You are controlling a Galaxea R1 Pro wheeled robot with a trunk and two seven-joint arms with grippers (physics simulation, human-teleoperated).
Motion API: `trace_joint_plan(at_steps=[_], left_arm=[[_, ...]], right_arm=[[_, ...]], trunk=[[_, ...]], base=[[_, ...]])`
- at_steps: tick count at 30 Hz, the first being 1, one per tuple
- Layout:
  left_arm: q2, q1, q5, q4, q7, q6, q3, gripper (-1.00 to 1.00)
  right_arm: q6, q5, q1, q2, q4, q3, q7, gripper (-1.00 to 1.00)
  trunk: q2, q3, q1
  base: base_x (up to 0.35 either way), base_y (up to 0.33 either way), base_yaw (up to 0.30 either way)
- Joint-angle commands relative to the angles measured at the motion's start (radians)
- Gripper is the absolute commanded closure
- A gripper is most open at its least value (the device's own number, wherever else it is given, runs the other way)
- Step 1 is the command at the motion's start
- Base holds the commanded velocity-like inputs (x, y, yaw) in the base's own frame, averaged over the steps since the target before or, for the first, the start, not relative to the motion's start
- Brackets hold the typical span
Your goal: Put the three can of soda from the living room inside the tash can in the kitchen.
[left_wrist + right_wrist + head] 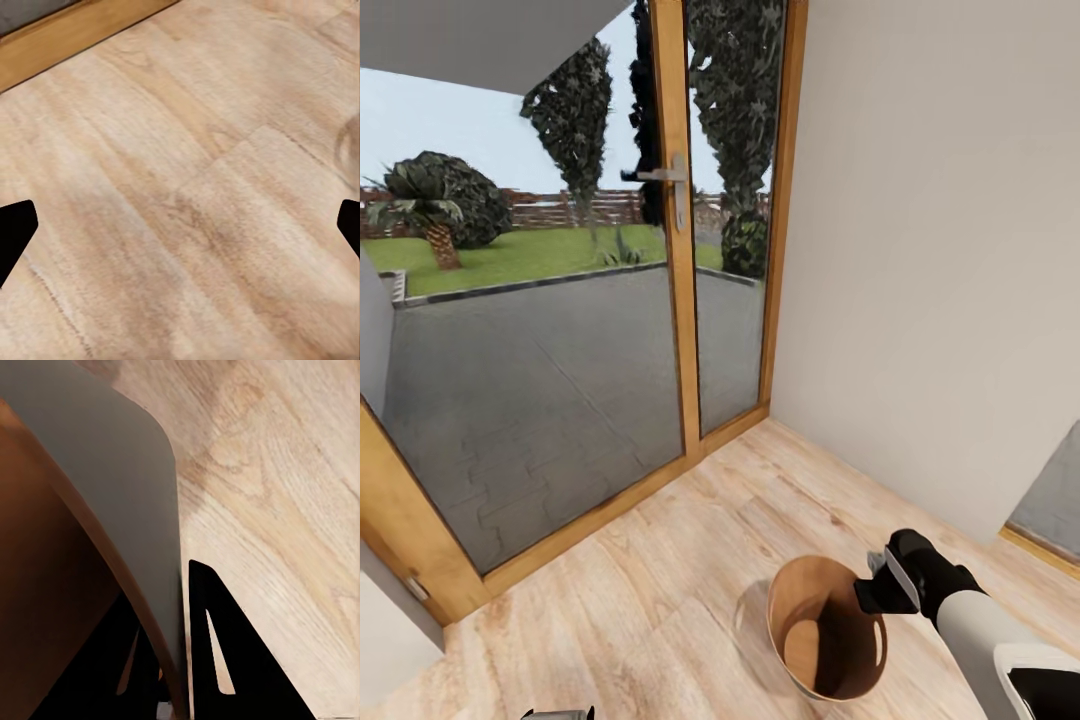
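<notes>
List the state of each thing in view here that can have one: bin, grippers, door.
Trash can: upright on the wood floor, no cans visible inside.
Right gripper: shut on the trash can's rim, one finger outside the wall, the other inside.
Left gripper: open, holding nothing, above bare floor.
Glass door: closed, handle level.

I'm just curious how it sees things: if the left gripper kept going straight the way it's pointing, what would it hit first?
Most likely the bare wood-plank floor: the left gripper looks straight down at it, fingers wide apart, nothing between.
</notes>
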State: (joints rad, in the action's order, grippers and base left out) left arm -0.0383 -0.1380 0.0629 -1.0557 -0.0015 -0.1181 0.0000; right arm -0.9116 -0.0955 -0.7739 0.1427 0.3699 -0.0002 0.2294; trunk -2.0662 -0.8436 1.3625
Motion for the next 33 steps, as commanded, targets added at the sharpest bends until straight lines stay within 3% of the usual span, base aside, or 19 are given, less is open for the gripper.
trace_joint_plan(at_steps=[1, 10, 25, 27, 29, 31, 32, 33], left_arm=[[0.0, 0.0, 0.0, 0.0, 0.0, 0.0, 0.0, -1.0], [0.0, 0.0, 0.0, 0.0, 0.0, 0.0, 0.0, -1.0], [0.0, 0.0, 0.0, 0.002, 0.0, 0.0, 0.0, -1.0], [0.0, 0.0, -0.001, 0.002, 0.0, 0.0, 0.0, -1.0], [0.0, 0.0, 0.0, 0.003, 0.0, 0.0, 0.0, -1.0], [0.0, 0.0, -0.001, 0.003, 0.0, 0.0, 0.0, -1.0], [0.0, 0.0, -0.001, 0.003, 0.0, 0.0, 0.0, -1.0], [0.0, 0.001, -0.001, 0.004, 0.0, 0.0, 0.0, -1.0]], right_arm=[[0.0, 0.015, 0.002, 0.0, 0.001, -0.003, 0.002, 1.0], [0.08, 0.014, 0.039, 0.0, 0.001, -0.001, 0.002, 1.0], [0.102, 0.012, 0.093, 0.01, 0.008, 0.002, 0.004, 1.0], [0.139, 0.011, 0.105, 0.013, 0.011, 0.036, 0.013, 1.0], [0.171, 0.011, 0.114, 0.014, 0.013, 0.105, 0.048, 1.0], [0.18, 0.01, 0.118, 0.015, 0.014, 0.143, 0.073, 1.0], [0.191, 0.009, 0.123, 0.016, 0.015, 0.193, 0.108, 1.0], [0.197, 0.009, 0.124, 0.016, 0.016, 0.205, 0.115, 1.0]], trunk=[[0.007, 0.003, -0.004], [0.07, 0.032, -0.038], [0.175, 0.079, -0.096], [0.189, 0.085, -0.104], [0.203, 0.091, -0.111], [0.217, 0.097, -0.119], [0.224, 0.1, -0.123], [0.231, 0.104, -0.127]], base=[[0.0, 0.0, 0.0], [0.0, 0.0, 0.0], [0.0, 0.0, 0.0], [0.0, 0.0, 0.0], [0.0, 0.0, 0.0], [0.0, 0.0, 0.0], [0.0, 0.0, 0.0], [0.0, 0.0, 0.0]])
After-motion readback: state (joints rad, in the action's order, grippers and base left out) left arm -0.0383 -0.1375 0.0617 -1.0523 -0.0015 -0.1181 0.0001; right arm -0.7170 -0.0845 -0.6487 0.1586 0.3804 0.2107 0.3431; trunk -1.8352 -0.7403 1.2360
